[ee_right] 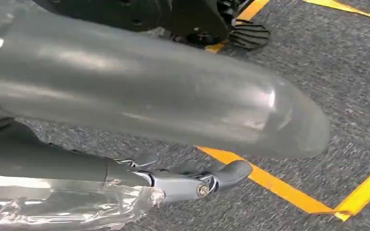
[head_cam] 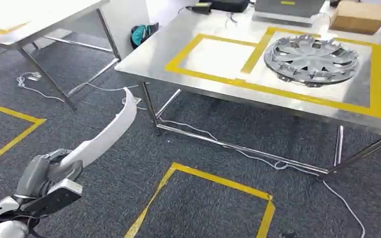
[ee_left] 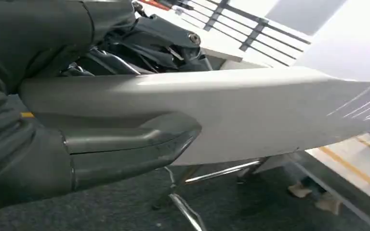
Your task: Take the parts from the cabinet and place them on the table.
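Left hand (head_cam: 47, 181): holds one end of the long white part (head_cam: 106, 131), up over the carpet.
Right hand (ee_right: 183, 180): fingers apart, holding nothing.
Do it well: keep it level, lay it on the table (head_cam: 218, 87) beside the wheel cover (head_cam: 310, 59).

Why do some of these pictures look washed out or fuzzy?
Head view: ceiling light glares off the steel table, though the hubcap stays sharp. Left wrist view: the white part is overexposed toward its far end. Right wrist view: the close grey thumb looks soft.
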